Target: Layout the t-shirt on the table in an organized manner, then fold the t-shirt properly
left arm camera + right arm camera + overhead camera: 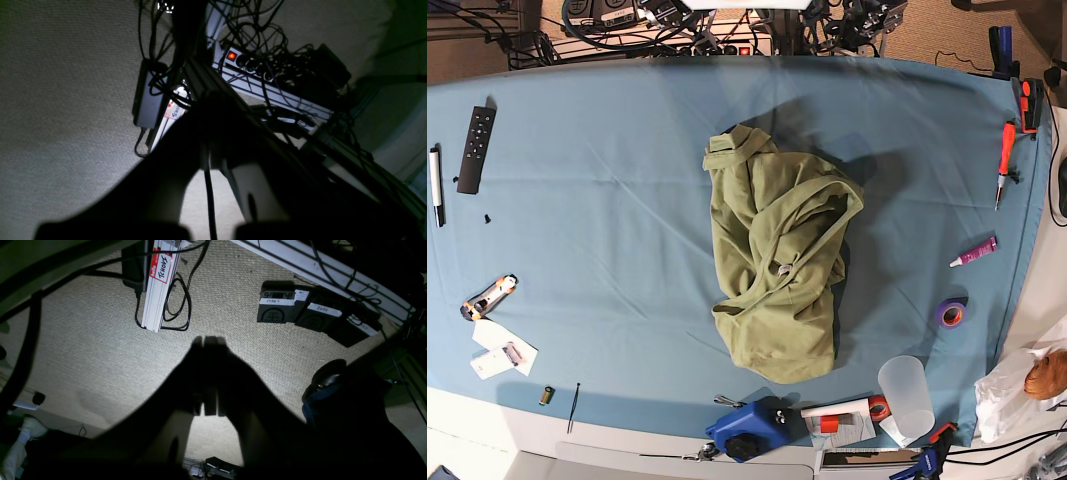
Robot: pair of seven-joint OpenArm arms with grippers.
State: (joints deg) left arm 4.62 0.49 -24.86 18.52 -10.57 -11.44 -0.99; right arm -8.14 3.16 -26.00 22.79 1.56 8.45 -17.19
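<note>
Olive t-shirt [777, 270] lay crumpled mid table [607, 220], right gripper [210, 376] pressed closed and empty above carpet, left gripper [213, 133] silhouetted, also closed

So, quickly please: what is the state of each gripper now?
Left gripper: dark silhouette over the floor, closed.
Right gripper: fingers pressed together, closed, holding nothing; the t-shirt lies crumpled on the table.

My base camera looks straight down on the table [577, 200] from high above. Both wrist cameras face the carpet [100, 340] below, sharing the labelled aluminium rail [156, 283].
</note>
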